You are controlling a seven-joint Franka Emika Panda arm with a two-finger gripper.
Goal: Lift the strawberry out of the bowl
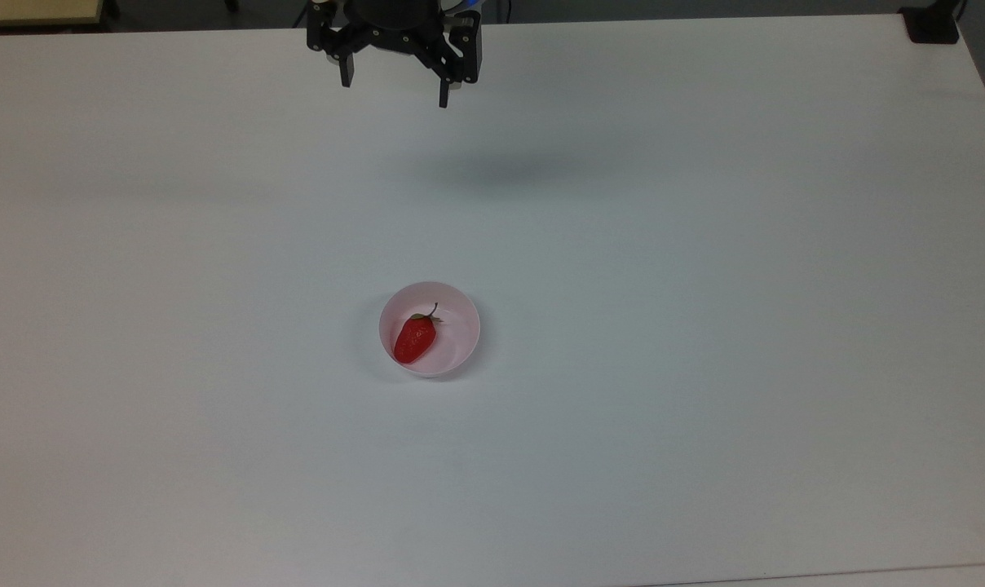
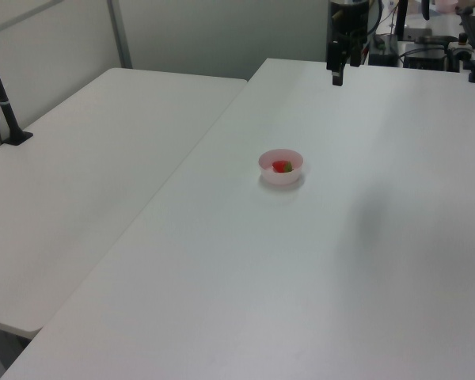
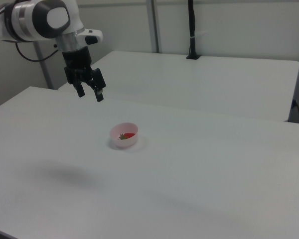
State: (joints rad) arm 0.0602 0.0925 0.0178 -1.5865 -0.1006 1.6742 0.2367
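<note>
Here, nearest in the top view, the small glossy red strawberry [image 1: 416, 338] lies on its side inside the round pale pink plastic bowl [image 1: 463, 319], toward the top view's left wall, green cap and thin stem pointing away; it looks free to lift out. The bowl sits alone on the white table [image 1: 704, 326]. Farther back, the black 2-finger gripper [image 1: 395, 92] hangs released and empty, well apart from the bowl (its upper body is cut off by the frame edge). In the left view the bowl's rim leaves most of the fruit visible.
</note>
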